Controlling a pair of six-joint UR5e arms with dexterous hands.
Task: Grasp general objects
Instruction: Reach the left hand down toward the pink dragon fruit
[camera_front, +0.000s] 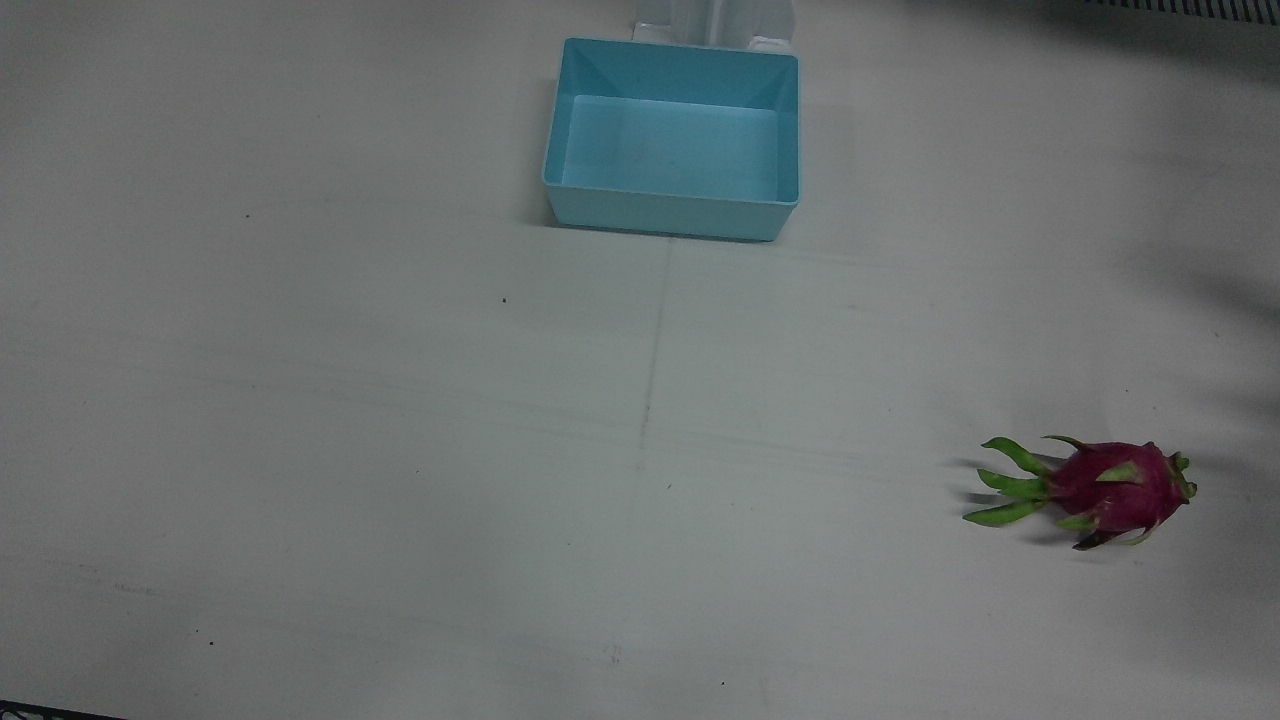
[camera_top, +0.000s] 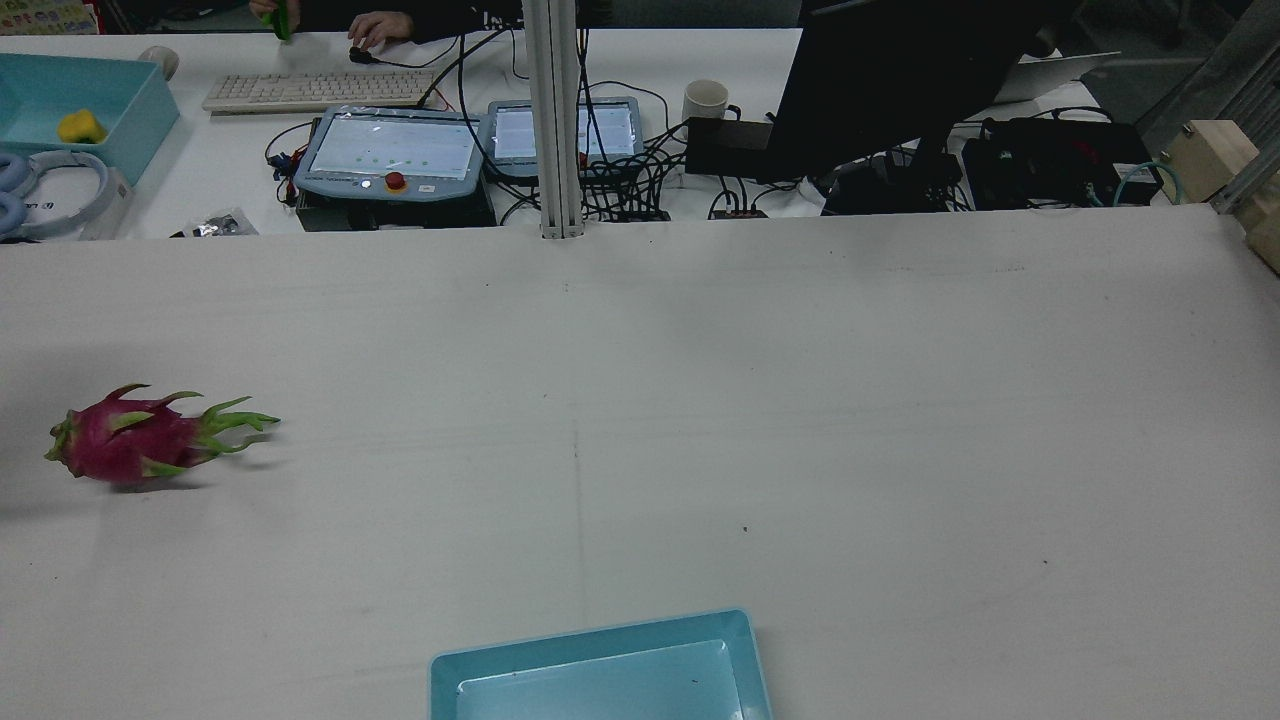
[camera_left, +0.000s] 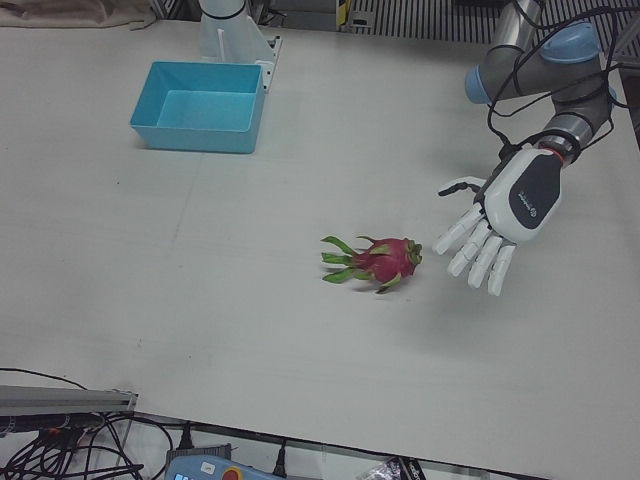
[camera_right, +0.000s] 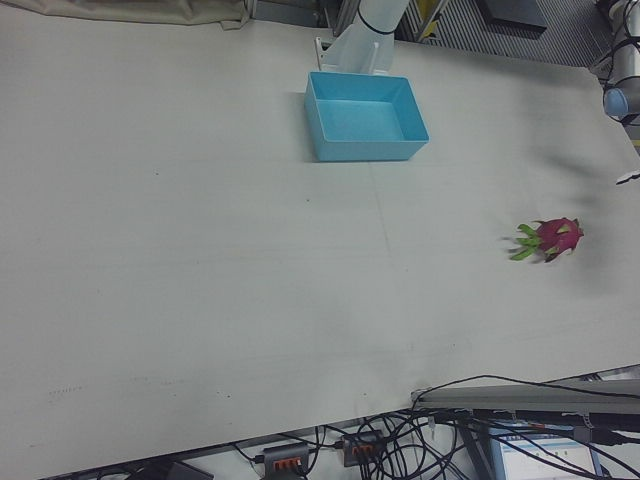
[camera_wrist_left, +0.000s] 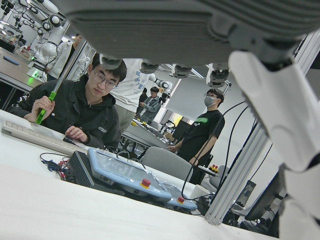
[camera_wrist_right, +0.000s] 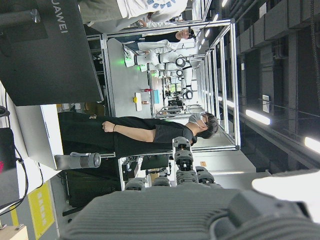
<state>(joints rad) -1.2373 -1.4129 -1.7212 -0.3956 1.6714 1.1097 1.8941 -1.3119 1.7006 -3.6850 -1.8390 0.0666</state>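
Observation:
A pink dragon fruit (camera_front: 1115, 488) with green scales lies on its side on the white table, also shown in the rear view (camera_top: 125, 440), the left-front view (camera_left: 385, 260) and the right-front view (camera_right: 555, 236). My left hand (camera_left: 505, 215) is open and empty, fingers spread and pointing nearly level, hovering a short way beside the fruit's round end without touching it. Its palm fills the top of the left hand view (camera_wrist_left: 200, 25). My right hand (camera_wrist_right: 200, 210) shows only in its own view, fingers extended and holding nothing, aimed away from the table.
An empty light-blue bin (camera_front: 670, 225) stands at the table's robot side, by the pedestals, also seen in the left-front view (camera_left: 195, 135). Beyond the far edge are monitors, teach pendants (camera_top: 390, 150), cables and people.

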